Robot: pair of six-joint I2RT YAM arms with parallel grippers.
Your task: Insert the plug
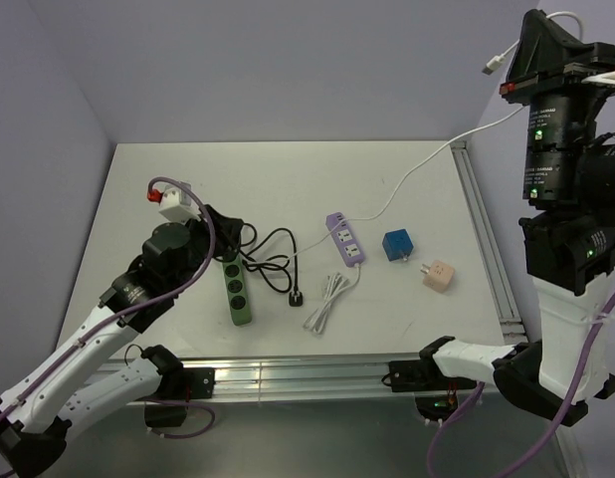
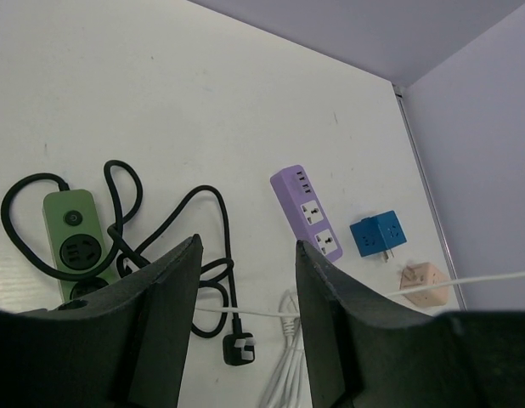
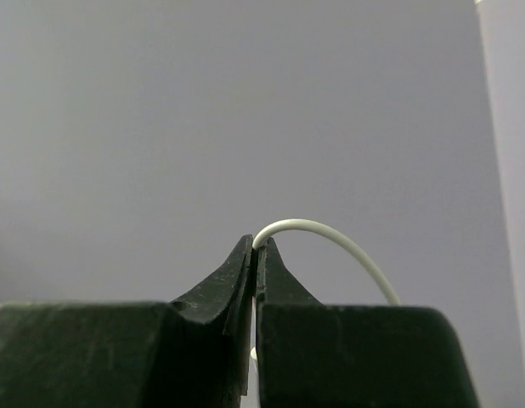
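Top view. My left gripper (image 1: 222, 231) hovers at a fair height over the table (image 1: 417, 189), at the far end of the green power strip (image 1: 238, 289). A black cord (image 1: 273, 261) lies looped just right of the fingers. The plug (image 1: 396, 245), a small blue cube, sits on the table well to the right of those fingers, apart from everything. It is between a purple strip (image 1: 344, 237) on its near-finger side and a peach adapter (image 1: 438, 276) on its far side. My right arm (image 1: 561, 149) stands raised at the right edge, well above the table. A white cable (image 1: 427, 159) runs from the purple strip up towards its top.

Left wrist view. Both fingers (image 2: 165, 289) are spread with a white cable crossing between them; bare table and a stretch of black cord show through the gap. The green strip lies left of the left finger, partly hidden behind it. The plug is beyond and to the right of the right finger, prongs pointing towards the bottom of the view, not touched. The purple strip lies between the fingers and the plug.

Right wrist view. My right gripper (image 3: 257, 246) is clenched, tips pressed together on the white cable, which arches out of the pinch and curves down to the right. Only plain wall (image 3: 245, 102) lies beyond the fingers; the plug is not in this view.
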